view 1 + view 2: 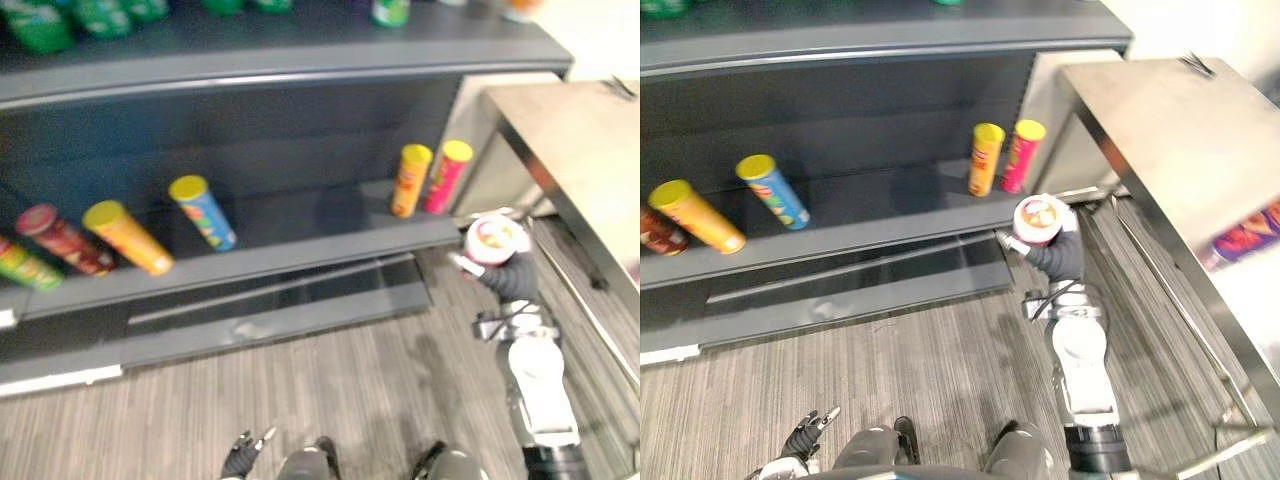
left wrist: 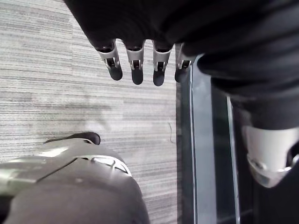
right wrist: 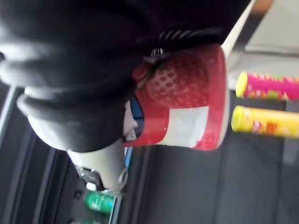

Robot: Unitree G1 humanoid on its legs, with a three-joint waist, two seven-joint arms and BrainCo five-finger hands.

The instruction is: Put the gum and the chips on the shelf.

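six chip cans sit along the lower shelf [image 1: 300, 252]. from its left end come a green can [image 1: 25, 266], a red can [image 1: 62, 240], a yellow can [image 1: 127, 238] and a blue can [image 1: 204, 213], all tilted. near its right end an orange can [image 1: 410, 181] and a pink can [image 1: 447, 177] stand upright side by side.

the left hand [image 2: 136, 65] hangs low over the carpet in front of the shelf, fingers straight and relaxed, holding nothing. the right hand [image 1: 1058, 256] is curled round a red-and-white gum tub [image 1: 1038, 221], lid up. it holds the tub in the air just off the shelf's right front corner, near the two upright cans and not yet on the board. a pale table [image 1: 580, 150] stands to the right of the shelf.

the task looks partway done. chips are on the shelf, though which can, if any, is the task's own cannot be told. the gum is in hand and close. what is left, it seems, is to carry it over the front edge, set it on the bare board beside the orange can and let go.
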